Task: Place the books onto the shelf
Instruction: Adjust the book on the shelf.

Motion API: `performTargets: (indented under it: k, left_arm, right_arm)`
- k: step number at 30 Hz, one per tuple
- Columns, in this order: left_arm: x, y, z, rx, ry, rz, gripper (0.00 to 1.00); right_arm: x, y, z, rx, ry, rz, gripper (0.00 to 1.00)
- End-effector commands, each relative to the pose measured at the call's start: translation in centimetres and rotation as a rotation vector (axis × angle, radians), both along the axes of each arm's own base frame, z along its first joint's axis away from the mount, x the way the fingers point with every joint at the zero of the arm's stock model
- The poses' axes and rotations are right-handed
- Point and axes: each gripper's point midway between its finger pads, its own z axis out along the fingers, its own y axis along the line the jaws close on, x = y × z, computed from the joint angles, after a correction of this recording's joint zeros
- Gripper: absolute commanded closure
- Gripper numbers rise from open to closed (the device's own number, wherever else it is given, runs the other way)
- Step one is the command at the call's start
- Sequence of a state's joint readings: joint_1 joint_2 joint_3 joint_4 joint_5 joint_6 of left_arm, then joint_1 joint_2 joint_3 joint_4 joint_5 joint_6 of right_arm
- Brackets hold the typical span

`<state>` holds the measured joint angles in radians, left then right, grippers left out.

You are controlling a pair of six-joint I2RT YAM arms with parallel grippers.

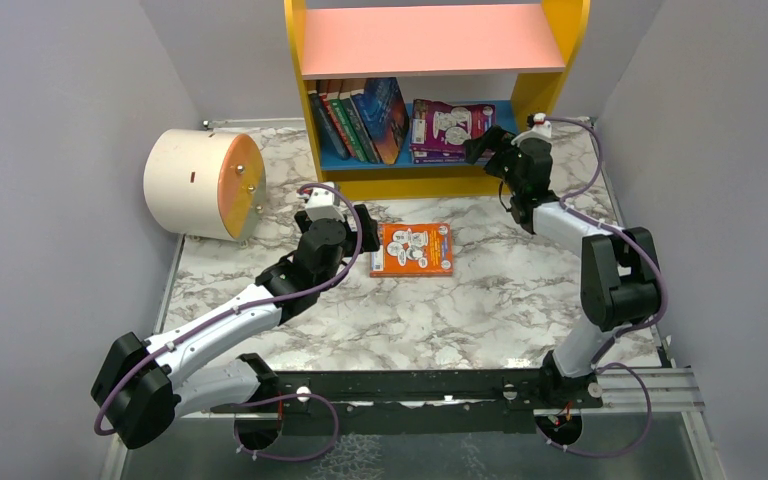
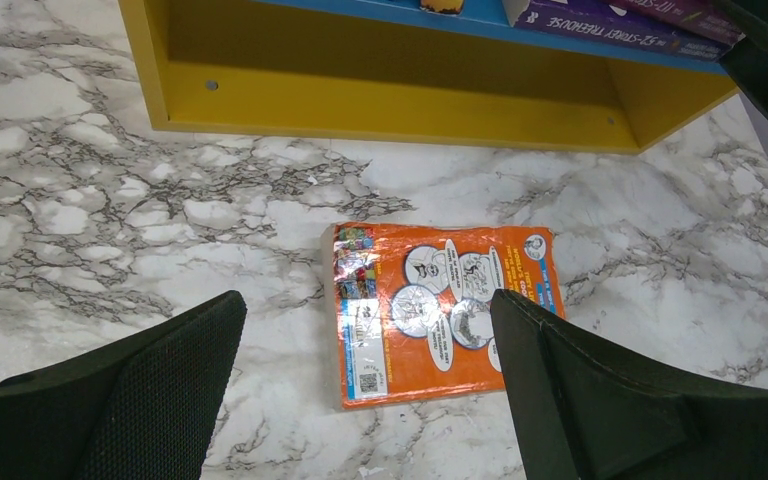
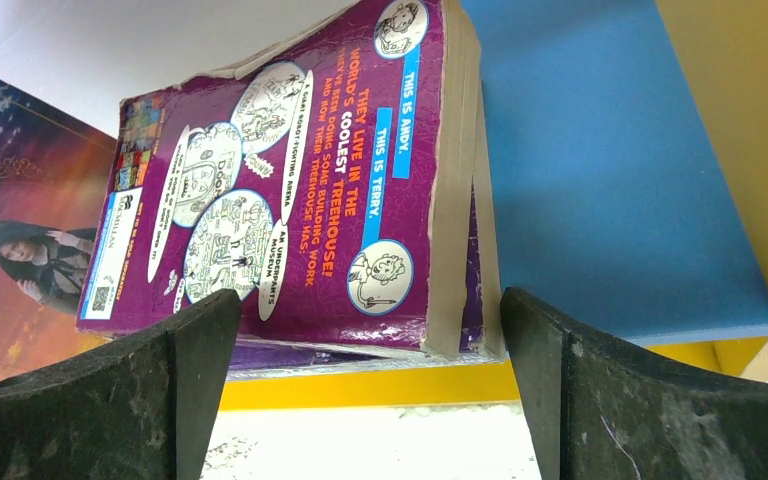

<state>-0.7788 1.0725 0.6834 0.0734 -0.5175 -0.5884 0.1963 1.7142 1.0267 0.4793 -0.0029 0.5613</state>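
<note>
Low in the centre of the top view, the left gripper point(image 1: 338, 216) is held spread wide over the marble table point(image 1: 500, 290), and the orange book point(image 1: 412, 249) is seen lying flat just beyond it. Higher up, the right gripper point(image 1: 482, 146) is held fully spread before the purple book point(image 1: 450, 128), which is laid flat on the blue lower board of the shelf point(image 1: 552, 70). More books point(image 1: 355, 120) are leaned together to its left.
</note>
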Motion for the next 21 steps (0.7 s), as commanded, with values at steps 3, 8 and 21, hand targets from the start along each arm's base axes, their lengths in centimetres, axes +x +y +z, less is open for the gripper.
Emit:
performTargets:
  k: [3,8,21]
  left_arm:
    - [-0.1,-0.1,0.1,-0.019,0.0,-0.012,0.12]
    - [-0.1,-0.1,0.1,-0.017,-0.001,-0.01,0.12]
    - [-0.1,-0.1,0.3,-0.023,-0.004,-0.01,0.12]
  right_arm:
    - [-0.8,0.2,0.5,0.016,0.015,0.006,0.0]
    - [-0.4,-0.9,1.1,-0.007,0.014,-0.051,0.0]
    - [-0.2,-3.3,3.7,-0.044,-0.008,-0.137,0.0]
